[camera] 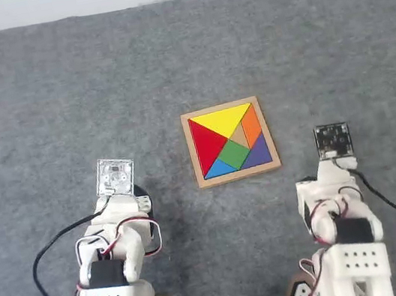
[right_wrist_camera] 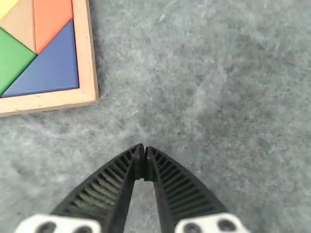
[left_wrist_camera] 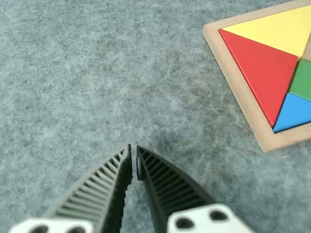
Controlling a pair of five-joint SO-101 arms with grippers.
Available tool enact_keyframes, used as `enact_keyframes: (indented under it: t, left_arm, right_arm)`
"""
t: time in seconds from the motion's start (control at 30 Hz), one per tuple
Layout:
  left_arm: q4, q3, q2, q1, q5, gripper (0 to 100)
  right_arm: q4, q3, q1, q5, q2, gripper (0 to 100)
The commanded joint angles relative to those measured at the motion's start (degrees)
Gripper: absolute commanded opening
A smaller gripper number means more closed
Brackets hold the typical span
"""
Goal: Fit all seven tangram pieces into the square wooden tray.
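Tray (camera: 192, 153) mid-way across the table (camera: 36, 91), seven pieces (camera: 228, 139) lying flat in it, left gripper (left_wrist_camera: 133, 148) left of the tray by its front corner, right gripper (right_wrist_camera: 142, 147) right of it by the other front corner, both over the table, apart from the tray

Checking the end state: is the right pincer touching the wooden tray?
Apart. The right wrist view shows bare grey mat between the right pincer and the wooden tray.
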Motion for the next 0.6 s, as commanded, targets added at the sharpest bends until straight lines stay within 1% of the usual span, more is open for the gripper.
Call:
enact_keyframes:
  t: [0.0,0.07,0.3,0.57]
  left_arm:
    - [0.4,-0.5,-0.7,-0.3,0.4,2]
    - [0.4,-0.5,-0.7,-0.3,0.4,2]
    - [0.4,-0.5,-0.7,-0.3,0.4,2]
    - [0.4,-0.5,-0.7,-0.3,0.4,2]
  right_arm:
    - [-0.7,2.0,0.7,0.9,-7.3,0.9]
    - [0.0,3.3,0.7,0.9,-10.6,0.9]
    - [11.6,2.9,0.7,0.9,-20.8,0.9]
    - [22.4,2.9,0.7,0.9,-20.4,0.9]
